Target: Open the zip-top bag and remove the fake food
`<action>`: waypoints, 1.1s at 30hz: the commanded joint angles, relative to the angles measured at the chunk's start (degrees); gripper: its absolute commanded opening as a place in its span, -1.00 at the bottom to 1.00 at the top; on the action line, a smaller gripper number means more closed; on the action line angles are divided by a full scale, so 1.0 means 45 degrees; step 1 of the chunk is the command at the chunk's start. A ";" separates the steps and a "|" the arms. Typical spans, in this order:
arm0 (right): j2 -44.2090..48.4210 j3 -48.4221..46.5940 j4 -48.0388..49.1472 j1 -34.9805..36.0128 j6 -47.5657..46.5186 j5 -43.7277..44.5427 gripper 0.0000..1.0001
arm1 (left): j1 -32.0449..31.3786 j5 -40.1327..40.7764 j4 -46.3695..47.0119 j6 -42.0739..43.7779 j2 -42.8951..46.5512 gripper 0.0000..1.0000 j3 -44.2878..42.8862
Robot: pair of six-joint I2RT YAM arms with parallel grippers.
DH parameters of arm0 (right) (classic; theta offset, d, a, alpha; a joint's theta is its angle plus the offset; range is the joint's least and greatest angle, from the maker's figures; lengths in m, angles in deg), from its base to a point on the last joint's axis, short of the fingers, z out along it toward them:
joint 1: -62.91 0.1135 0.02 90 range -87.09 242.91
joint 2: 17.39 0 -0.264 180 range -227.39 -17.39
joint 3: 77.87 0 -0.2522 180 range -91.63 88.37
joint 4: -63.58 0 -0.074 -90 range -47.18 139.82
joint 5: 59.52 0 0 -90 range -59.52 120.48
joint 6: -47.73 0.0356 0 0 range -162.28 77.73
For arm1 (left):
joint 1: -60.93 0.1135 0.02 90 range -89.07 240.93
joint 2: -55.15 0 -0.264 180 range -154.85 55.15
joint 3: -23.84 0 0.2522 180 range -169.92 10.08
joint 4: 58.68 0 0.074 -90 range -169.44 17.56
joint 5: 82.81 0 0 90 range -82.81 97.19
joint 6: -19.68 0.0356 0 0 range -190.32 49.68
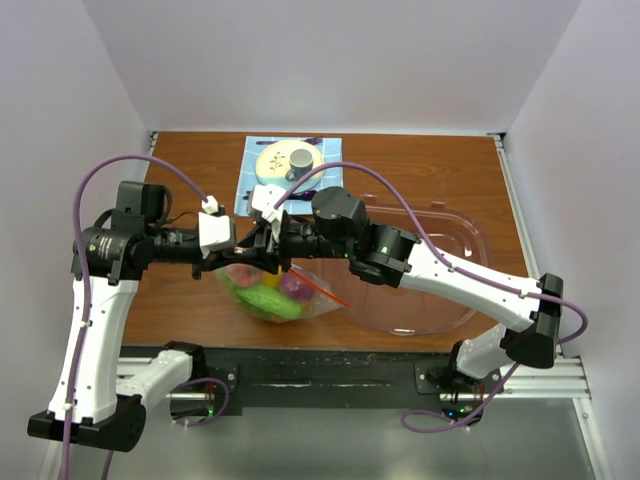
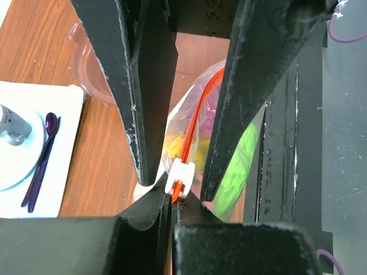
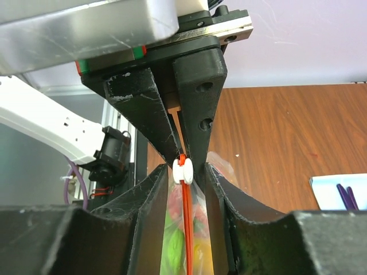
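Left wrist view is showing the clear, crinkly plastic zip-top bag (image 2: 182, 123) rising between the two arms, over the brown wooden table (image 1: 180, 290) and just beside the large clear pinkish plastic bowl (image 1: 450, 300). The film is looking thin, soft and slippery, so I judge the stiffer orange-red zipper strip (image 2: 198, 106) and its small white slider (image 2: 180, 176) the places to grip. The left gripper (image 2: 175, 201) is pinching that strip beside the slider. The right gripper (image 3: 187, 172) is straddling it, fingers spread. One bag, one slider and one bowl are showing. The small plastic fake food (image 1: 270, 300) inside is showing yellow, green and pink (exact count hidden). Beyond are sitting one round pale plate (image 1: 266, 160), one grey cup (image 1: 301, 157) and two purple cutlery pieces (image 2: 37, 166).
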 commanded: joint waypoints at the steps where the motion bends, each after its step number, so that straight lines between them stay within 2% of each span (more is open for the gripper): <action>1: 0.0581 -0.0752 -0.0147 -0.0013 -0.0124 0.0080 -0.30 | 0.0013 -0.0548 0.0356 -0.0120 0.0180 -0.98 0.0015; 8: 0.0640 -0.0830 -0.0303 -0.0033 -0.0242 0.0138 -0.39 | 0.0013 -0.0568 0.0356 -0.0062 0.0180 -0.98 0.0074; 12: 0.0523 -0.0831 -0.0401 -0.0014 -0.0222 0.0119 -0.59 | 0.0013 -0.0568 0.0356 -0.0081 0.0219 -0.98 0.0015; 18: 0.0406 -0.0713 -0.0382 -0.0033 -0.0202 0.0333 -0.74 | 0.0013 -0.0568 0.0356 -0.0139 0.0316 -0.98 -0.0063; 23: 0.0327 -0.0713 -0.0440 -0.0111 -0.0183 0.0489 -0.99 | 0.0013 -0.0588 0.0356 -0.0140 0.0356 -0.98 -0.0141; 27: 0.0425 -0.0460 -0.0635 -0.0248 -0.0202 0.0860 -1.00 | 0.0013 -0.0529 0.0356 -0.0159 0.0414 -0.98 -0.0200; 33: 0.1379 0.1257 -0.0753 -0.0852 -0.0086 0.1213 -1.00 | 0.0013 -0.0334 0.0317 -0.0120 0.0473 -0.99 -0.0298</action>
